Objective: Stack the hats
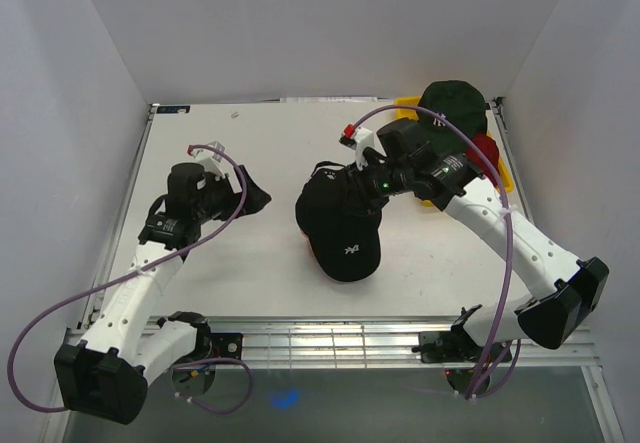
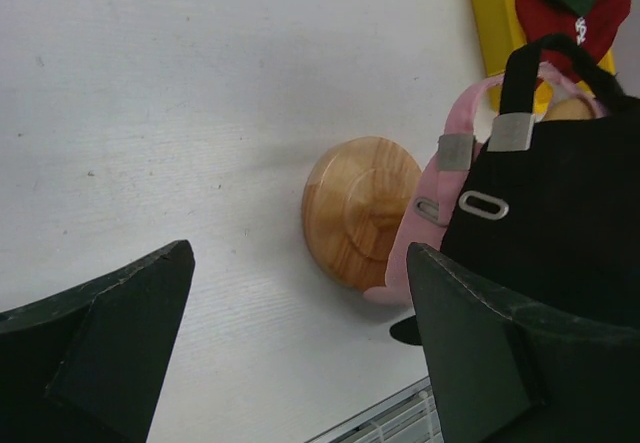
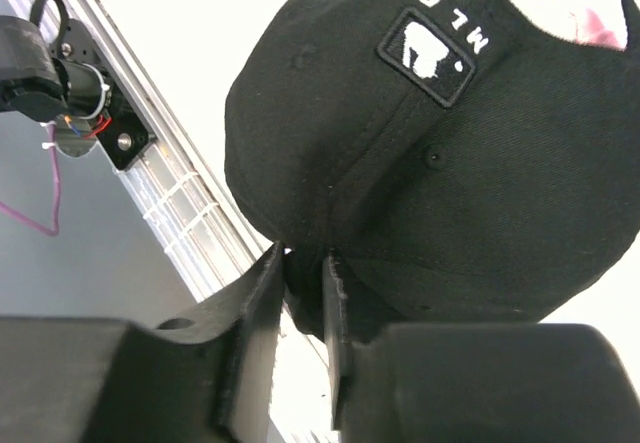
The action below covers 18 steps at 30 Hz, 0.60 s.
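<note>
Black hat (image 1: 345,238), patch (image 3: 438,48) reading "MLB", covered the pink hat (image 2: 432,188) at the middle of the table (image 1: 250,273); green hat (image 1: 450,98) and red hat (image 1: 487,153) lay at 1 o'clock. Left gripper (image 2: 300,251) gaped wide; right gripper (image 3: 300,258) had narrow jaws at the black rim, grip unclear.

The left gripper's (image 2: 300,258) spread jaws frame a round wooden stand (image 2: 360,208) at centre on the white counter (image 2: 180,93), with a pink cap (image 2: 425,223) and a black cap (image 2: 560,233) overlapping its right.

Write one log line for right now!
left gripper: open, empty | right gripper: at black cap edge | black cap: on pink cap
</note>
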Each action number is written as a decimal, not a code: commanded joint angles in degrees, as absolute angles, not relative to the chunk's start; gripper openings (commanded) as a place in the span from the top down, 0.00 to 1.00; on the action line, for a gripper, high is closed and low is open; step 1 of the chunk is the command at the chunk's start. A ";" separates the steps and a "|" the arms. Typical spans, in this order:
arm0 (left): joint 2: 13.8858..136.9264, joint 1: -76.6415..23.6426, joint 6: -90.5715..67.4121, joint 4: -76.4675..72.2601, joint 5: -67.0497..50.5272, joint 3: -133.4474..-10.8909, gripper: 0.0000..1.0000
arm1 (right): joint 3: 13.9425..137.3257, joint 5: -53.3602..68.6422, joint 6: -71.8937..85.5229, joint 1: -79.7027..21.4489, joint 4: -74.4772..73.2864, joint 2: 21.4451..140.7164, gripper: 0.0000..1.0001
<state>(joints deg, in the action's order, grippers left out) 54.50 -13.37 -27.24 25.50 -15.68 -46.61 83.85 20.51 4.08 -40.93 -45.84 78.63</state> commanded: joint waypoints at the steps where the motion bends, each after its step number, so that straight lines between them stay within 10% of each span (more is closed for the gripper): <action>1: 56.50 -13.62 -28.83 22.42 -18.80 -51.41 0.02 | 82.36 18.81 3.60 -41.31 -44.21 77.00 0.70; 9: 60.64 -14.68 -29.71 21.10 -20.57 -54.23 0.02 | 82.44 18.28 4.57 -41.40 -43.68 75.85 0.39; 18: 63.36 -16.17 -28.74 21.01 -20.92 -55.54 0.02 | 88.94 11.54 7.64 -41.40 -44.21 76.11 0.29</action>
<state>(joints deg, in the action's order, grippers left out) 63.07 -15.53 -29.28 22.02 -19.68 -52.71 83.81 16.29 5.96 -41.17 -45.30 76.97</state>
